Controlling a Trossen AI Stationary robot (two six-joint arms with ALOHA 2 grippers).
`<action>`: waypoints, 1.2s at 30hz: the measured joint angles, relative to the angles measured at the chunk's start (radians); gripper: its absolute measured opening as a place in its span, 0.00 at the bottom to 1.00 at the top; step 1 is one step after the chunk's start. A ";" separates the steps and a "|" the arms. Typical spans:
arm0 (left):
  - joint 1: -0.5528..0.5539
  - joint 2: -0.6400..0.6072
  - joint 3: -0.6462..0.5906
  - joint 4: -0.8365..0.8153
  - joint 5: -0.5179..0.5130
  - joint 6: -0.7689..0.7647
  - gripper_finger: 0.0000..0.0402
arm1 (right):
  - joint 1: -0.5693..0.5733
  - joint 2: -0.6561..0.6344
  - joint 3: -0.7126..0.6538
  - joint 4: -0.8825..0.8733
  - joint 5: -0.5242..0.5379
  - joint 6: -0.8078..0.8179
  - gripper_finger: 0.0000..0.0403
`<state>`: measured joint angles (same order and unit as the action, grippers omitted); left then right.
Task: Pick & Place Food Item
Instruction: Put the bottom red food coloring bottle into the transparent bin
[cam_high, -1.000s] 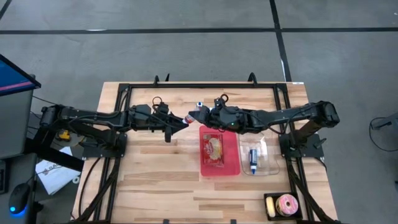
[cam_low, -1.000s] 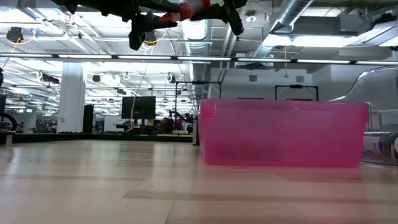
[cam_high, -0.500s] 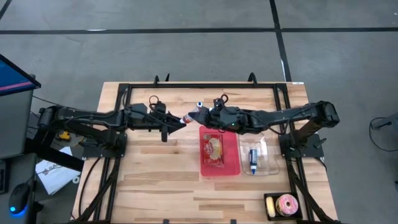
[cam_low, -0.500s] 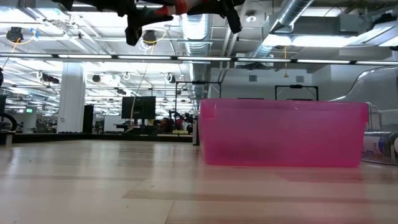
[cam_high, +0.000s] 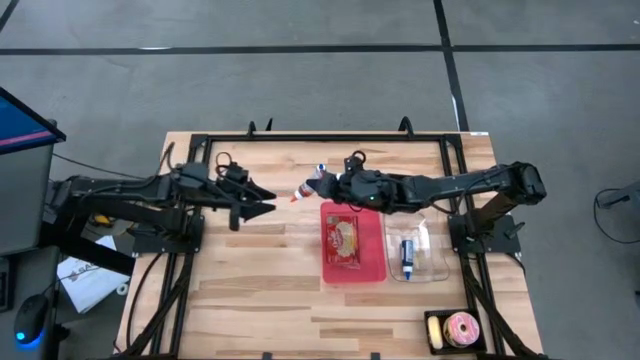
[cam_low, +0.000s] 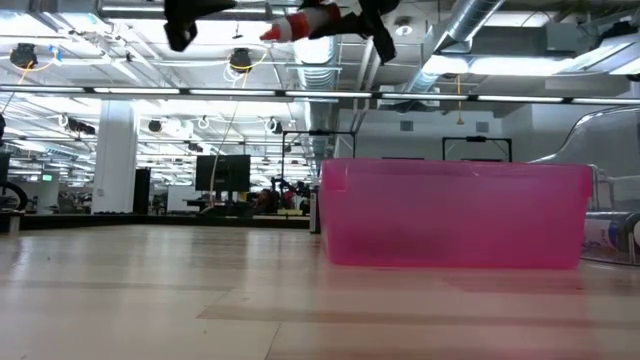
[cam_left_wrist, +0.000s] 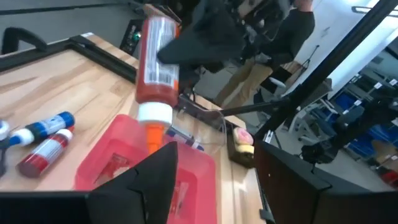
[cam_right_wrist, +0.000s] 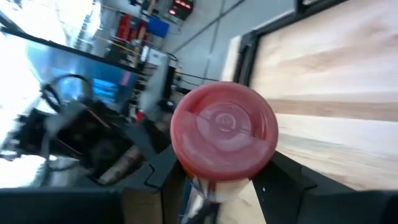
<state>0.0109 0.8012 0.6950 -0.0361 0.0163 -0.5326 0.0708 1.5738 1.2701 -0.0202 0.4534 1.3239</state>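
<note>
A red sauce bottle (cam_high: 305, 190) with a white collar and an orange nozzle hangs in the air above the table's middle, beyond the far end of the pink bin (cam_high: 352, 243). My right gripper (cam_high: 322, 187) is shut on it. In the low view the bottle (cam_low: 305, 22) lies almost level, its nozzle (cam_low: 270, 33) toward the table's left. My left gripper (cam_high: 262, 200) stands open a short way to the left of the nozzle, holding nothing. Its wrist view shows the bottle (cam_left_wrist: 158, 68) ahead of its spread fingers. My right gripper pinches the bottle at its base end (cam_right_wrist: 224, 134), one finger (cam_right_wrist: 163, 169) on each side. The fingers come level from the table's right and lie along the bottle. The bottle is lifted clear, almost level, nozzle pointing away toward the left arm.
The pink bin (cam_low: 455, 215) holds a flat packet. Beside it on the right, a clear bin (cam_high: 412, 250) holds a blue and white tube. A small tray with a donut (cam_high: 455, 330) sits at the near right corner. Two small tubes (cam_left_wrist: 43, 140) lie on the table.
My left gripper has opened, let go of the bottle's nozzle end and drawn back toward the table's left edge. The bottle has stayed in the air in my right gripper, which has kept its place.
</note>
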 joint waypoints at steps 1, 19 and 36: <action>0.000 -0.019 0.000 -0.019 0.000 0.002 0.51 | 0.001 0.000 0.000 -0.019 -0.001 0.000 0.39; 0.001 -0.183 -0.001 -0.223 -0.011 0.024 0.44 | 0.320 -0.067 0.000 -0.820 -0.006 0.444 0.36; 0.001 -0.122 -0.001 -0.201 -0.070 0.084 0.44 | 0.564 -0.195 -0.002 -1.553 -0.052 0.850 0.36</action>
<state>0.0116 0.6789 0.6937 -0.2368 -0.0535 -0.4490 0.6350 1.3788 1.2677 -1.5735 0.4014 2.1744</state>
